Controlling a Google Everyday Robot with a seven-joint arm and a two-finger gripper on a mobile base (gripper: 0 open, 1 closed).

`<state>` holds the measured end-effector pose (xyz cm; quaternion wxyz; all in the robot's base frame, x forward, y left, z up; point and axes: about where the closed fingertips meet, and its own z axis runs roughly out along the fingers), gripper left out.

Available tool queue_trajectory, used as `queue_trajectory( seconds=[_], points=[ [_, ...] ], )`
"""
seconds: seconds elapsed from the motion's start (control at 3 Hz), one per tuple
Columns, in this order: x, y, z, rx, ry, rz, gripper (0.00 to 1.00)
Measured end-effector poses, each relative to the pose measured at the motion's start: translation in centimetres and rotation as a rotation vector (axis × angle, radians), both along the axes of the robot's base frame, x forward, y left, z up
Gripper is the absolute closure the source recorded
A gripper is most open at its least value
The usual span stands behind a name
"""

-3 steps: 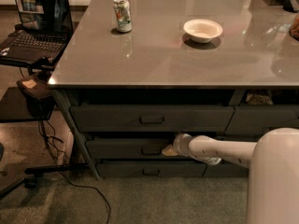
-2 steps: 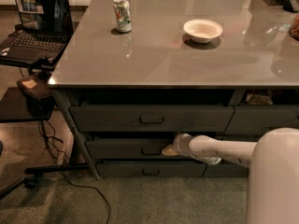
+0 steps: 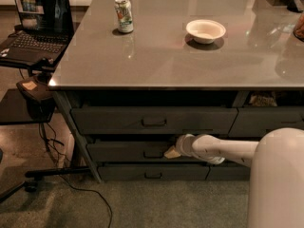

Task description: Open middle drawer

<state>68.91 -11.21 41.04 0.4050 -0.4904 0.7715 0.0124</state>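
Whether the gripper is open or closed, or has changed in that since the earlier frames, I cannot tell: it sits at lower centre against the wide middle drawer (image 3: pixel 118 152), with the handle (image 3: pixel 152 153) just to its left.

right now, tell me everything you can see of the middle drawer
The middle drawer shows a wide, shallow, dark grey front, metal by its look, under the taller top drawer and above the thin bottom drawer. A small dark loop handle sits at its front centre. The gripper is at the front, just to the picture's right of the handle, and the white arm covers the drawer's right end. Its inside is not visible; it looks shut or nearly so.
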Motion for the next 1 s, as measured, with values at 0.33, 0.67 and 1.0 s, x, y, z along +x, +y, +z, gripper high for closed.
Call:
queue_trajectory(
  seconds=[0.33, 0.67, 1.0],
  points=[
    [0.0, 0.0, 0.0, 0.0, 0.0, 0.0, 1.0],
    [-0.5, -0.4, 0.0, 0.001, 0.003, -0.003, 1.0],
    [-1.7, -0.6, 0.2, 0.002, 0.008, -0.011, 1.0]
  ],
)
